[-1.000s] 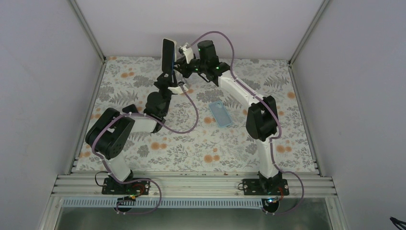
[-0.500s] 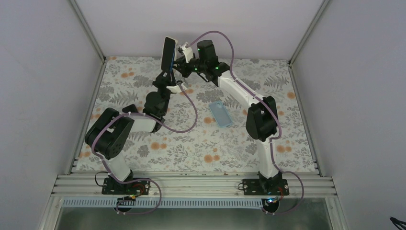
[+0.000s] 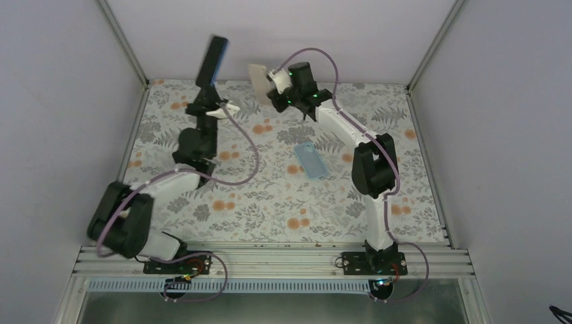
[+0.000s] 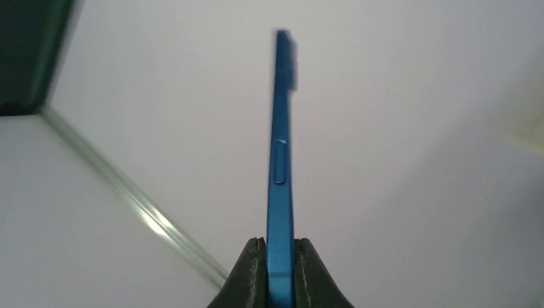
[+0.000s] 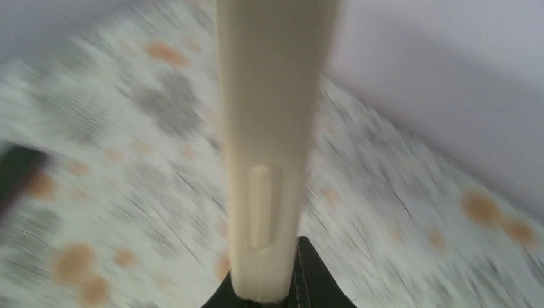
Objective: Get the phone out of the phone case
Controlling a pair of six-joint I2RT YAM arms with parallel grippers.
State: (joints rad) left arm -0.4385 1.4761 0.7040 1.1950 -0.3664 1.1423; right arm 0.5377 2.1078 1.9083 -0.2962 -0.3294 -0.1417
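Note:
The blue phone stands nearly upright in the air at the back left, bare, with my left gripper shut on its lower end. In the left wrist view the phone shows edge-on, clamped between both pads of that gripper. The cream phone case hangs apart from it to the right, with my right gripper shut on it. In the right wrist view the case rises from the right gripper, blurred, and both fingers show.
A light blue case lies flat on the floral mat near the middle, beside the right arm's forearm. White walls with metal corner posts close in the back and sides.
The phone and cream case, together before, have come apart. My left arm swung left and up with the phone, its jaws tightening. The right gripper shifted slightly right, keeping the case.

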